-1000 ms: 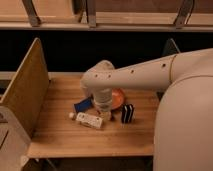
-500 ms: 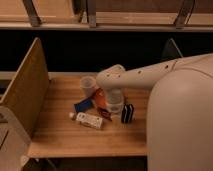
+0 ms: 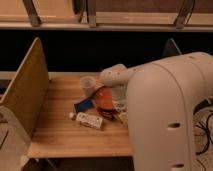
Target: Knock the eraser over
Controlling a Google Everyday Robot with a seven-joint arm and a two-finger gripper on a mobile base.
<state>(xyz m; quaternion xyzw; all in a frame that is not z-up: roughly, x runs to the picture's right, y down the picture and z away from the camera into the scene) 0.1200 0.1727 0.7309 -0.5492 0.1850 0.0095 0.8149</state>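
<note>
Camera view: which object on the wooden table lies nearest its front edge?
The white oblong bottle, lying flat; the flat blue piece, clear plastic cup and round orange plate sit farther back. The gripper hangs at the plate's edge.

The table (image 3: 60, 137) is pale wood, matt, with a faint grain, and so is the side board (image 3: 27, 85). The arm (image 3: 170, 110) wears a smooth, cream plastic shell with a soft sheen. Its gripper (image 3: 120, 102), down beside the glossy orange plate (image 3: 105, 100), looks pale plastic too. The cup (image 3: 88, 85) is translucent plastic.
</note>
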